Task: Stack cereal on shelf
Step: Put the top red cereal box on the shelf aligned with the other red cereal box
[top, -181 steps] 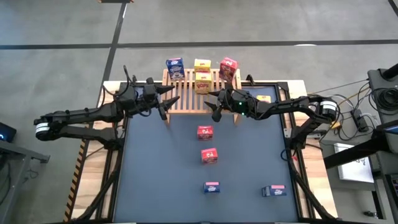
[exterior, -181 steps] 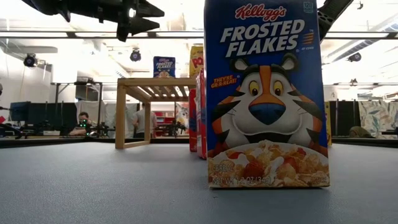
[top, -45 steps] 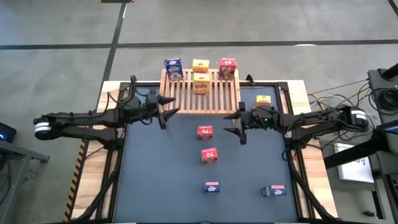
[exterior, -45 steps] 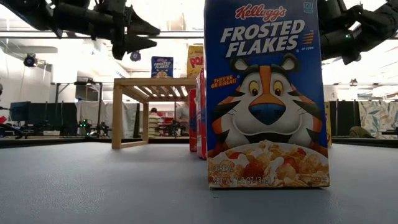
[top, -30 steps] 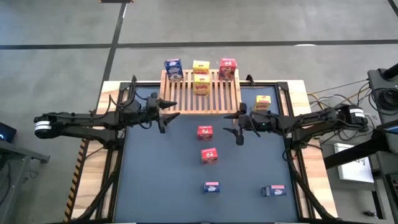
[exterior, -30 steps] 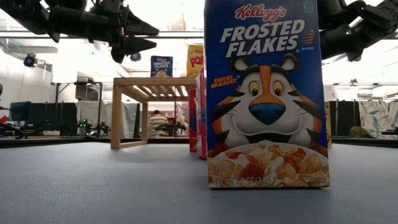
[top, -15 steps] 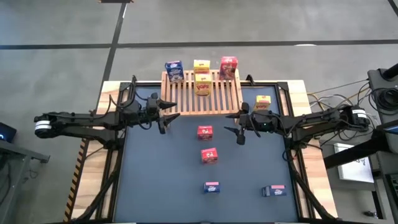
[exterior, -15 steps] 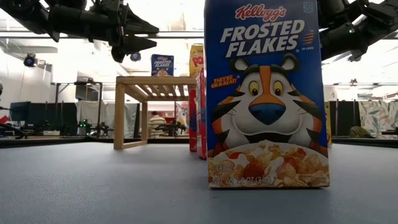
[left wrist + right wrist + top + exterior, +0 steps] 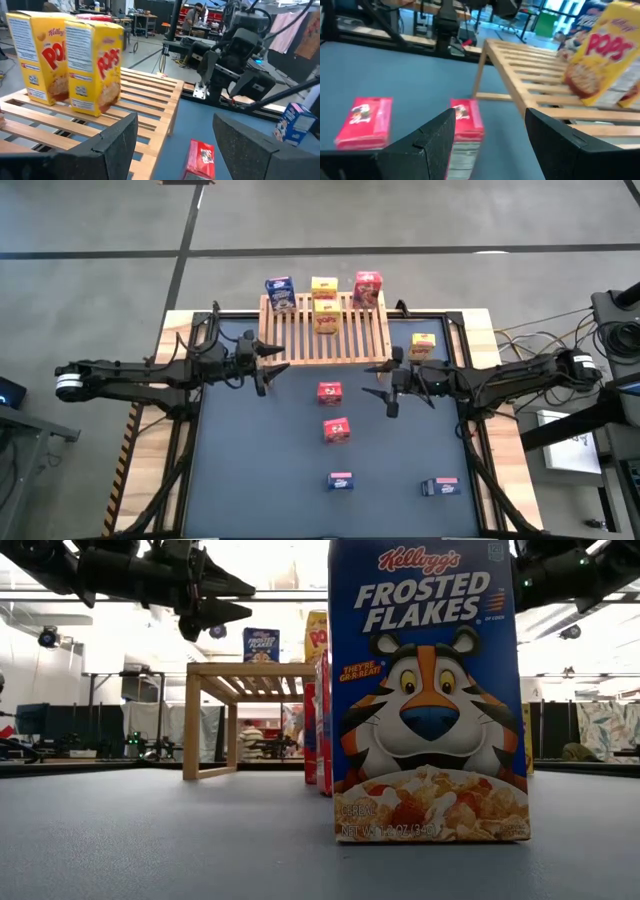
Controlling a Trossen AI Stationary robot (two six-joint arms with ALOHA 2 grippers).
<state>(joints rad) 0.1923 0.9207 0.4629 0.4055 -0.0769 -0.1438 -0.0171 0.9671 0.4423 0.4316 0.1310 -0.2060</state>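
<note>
The wooden shelf (image 9: 325, 332) stands at the table's far edge. On its slats stand a blue cereal box (image 9: 280, 291), two yellow ones (image 9: 324, 284) (image 9: 326, 316) and a red one (image 9: 367, 288). On the table are a yellow box (image 9: 423, 343), two red boxes (image 9: 330, 392) (image 9: 337, 430) and two blue boxes (image 9: 341, 480) (image 9: 440, 486). My left gripper (image 9: 268, 364) hovers open off the shelf's near left corner. My right gripper (image 9: 382, 386) hovers open off its near right corner, right of the farther red box. Neither holds anything.
In the low view one blue box (image 9: 430, 690) stands close to the camera and hides much of the table behind it. Free table surface (image 9: 250, 460) lies at the near left. Workshop benches and a person show in the room beyond.
My right gripper has risen a little and swung slightly toward the table's near edge, staying open. In the low view its arm has climbed toward the picture's top.
</note>
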